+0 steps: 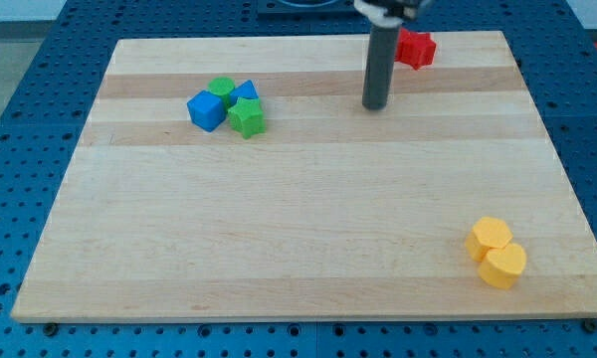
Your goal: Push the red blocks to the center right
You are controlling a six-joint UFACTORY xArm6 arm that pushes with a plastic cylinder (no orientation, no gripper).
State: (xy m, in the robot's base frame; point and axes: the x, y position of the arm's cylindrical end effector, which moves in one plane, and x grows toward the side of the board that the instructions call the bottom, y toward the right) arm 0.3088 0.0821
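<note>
Wood board (308, 229) | red block (416, 49) top edge, just up-right of my tip (376, 105), apart | no gripper, holds nothing

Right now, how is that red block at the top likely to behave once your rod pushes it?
The red block looks rigid and squat, so it should slide, not tip. Its irregular outline may make it rotate if pushed off-centre. My tip sits below-left of it, apart.
</note>
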